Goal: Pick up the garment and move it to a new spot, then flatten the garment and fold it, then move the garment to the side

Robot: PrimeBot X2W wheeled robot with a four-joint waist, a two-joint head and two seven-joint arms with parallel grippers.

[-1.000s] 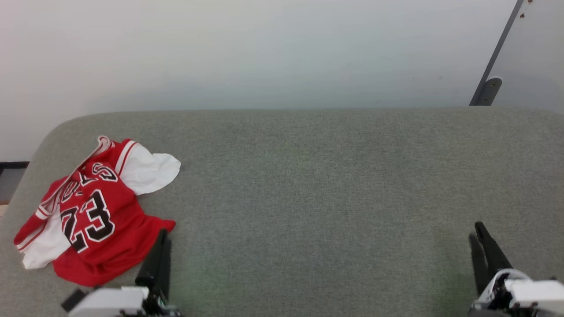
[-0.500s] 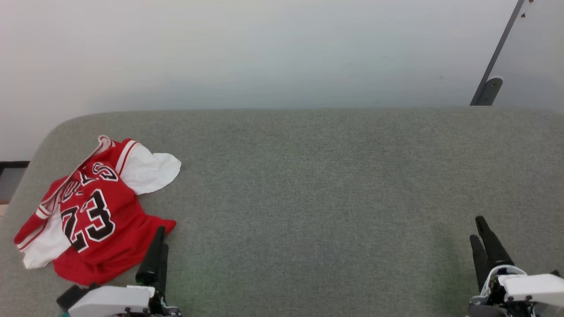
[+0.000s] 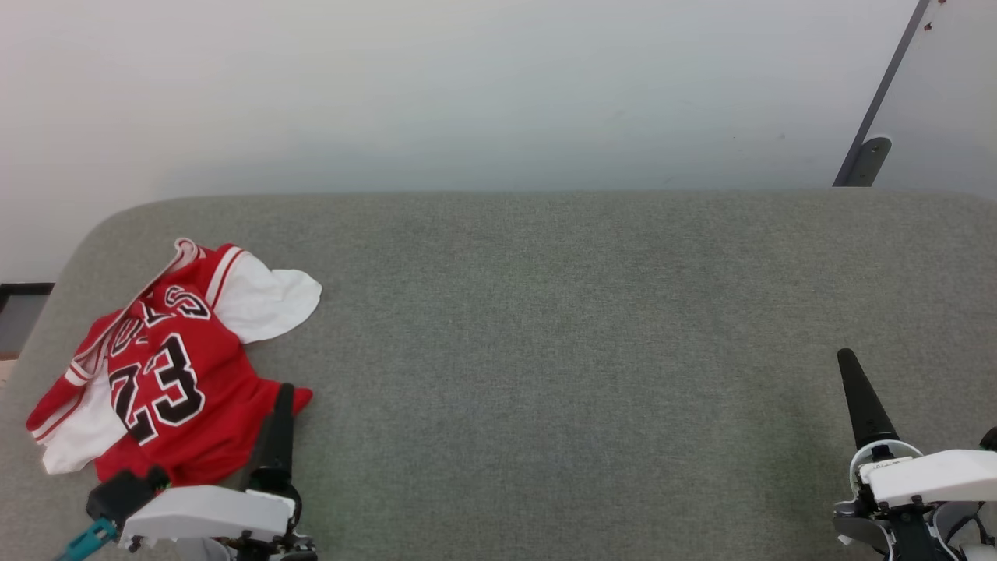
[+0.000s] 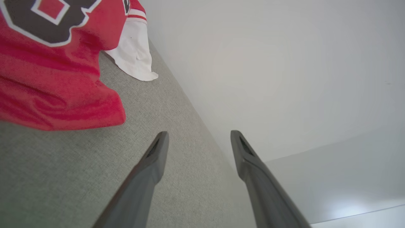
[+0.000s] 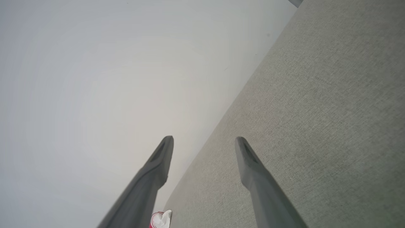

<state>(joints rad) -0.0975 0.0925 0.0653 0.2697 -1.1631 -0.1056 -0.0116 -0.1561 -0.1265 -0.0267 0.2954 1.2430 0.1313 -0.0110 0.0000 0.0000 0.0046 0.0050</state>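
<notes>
The garment [image 3: 167,366], a red jersey with white sleeves and a black "23", lies crumpled at the left end of the grey fabric surface [image 3: 545,312]. My left gripper [image 3: 282,393] sits just off its lower right hem. In the left wrist view that gripper [image 4: 197,136] is open with nothing between its fingers, and the garment [image 4: 57,79] lies up and to the left of them. Far off at the lower right, my right gripper [image 3: 847,362] hovers over bare fabric; the right wrist view shows it [image 5: 204,141] open and empty, with a scrap of the garment [image 5: 161,219] at the bottom edge.
The grey surface has a rounded far-left corner and ends at a pale wall [image 3: 467,93] behind. A grey slanted post [image 3: 880,101] stands at the far right. Open fabric stretches between the two grippers.
Both grippers have opened and turned almost in place. The left one's finger hovers clear of the garment's lower hem. The garment has not moved.
</notes>
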